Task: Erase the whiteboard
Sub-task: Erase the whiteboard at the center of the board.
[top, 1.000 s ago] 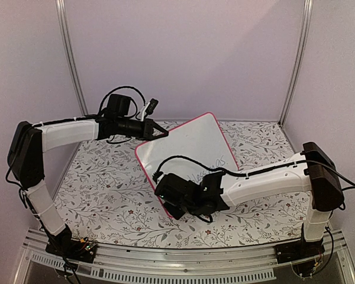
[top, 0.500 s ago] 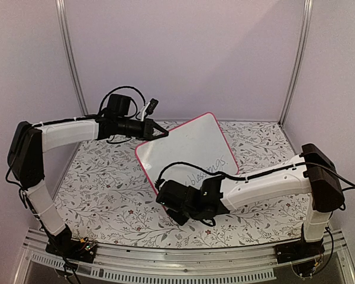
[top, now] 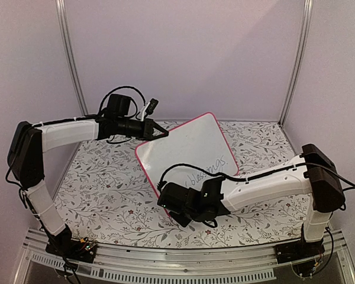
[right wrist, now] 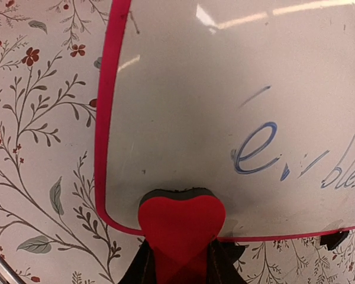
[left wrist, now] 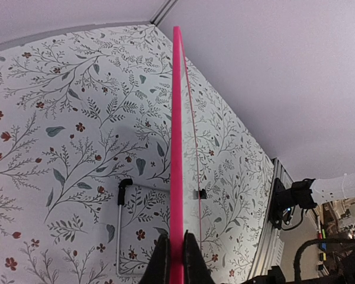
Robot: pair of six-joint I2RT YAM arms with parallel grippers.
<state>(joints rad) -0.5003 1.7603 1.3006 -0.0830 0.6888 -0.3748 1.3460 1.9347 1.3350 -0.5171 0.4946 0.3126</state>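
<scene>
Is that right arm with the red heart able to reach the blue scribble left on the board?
Probably yes: the right gripper holds its eraser on a whiteboard corner, and the writing lies close by on the same face, nothing between.

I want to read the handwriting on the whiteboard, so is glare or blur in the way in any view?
Right wrist: light streaks glare across the whiteboard's top, clear of the blue handwriting, which looks sharp. Top external: even light, "blessings" readable, though partly covered by the right arm. Left wrist: the board is edge-on, its face hidden.
</scene>
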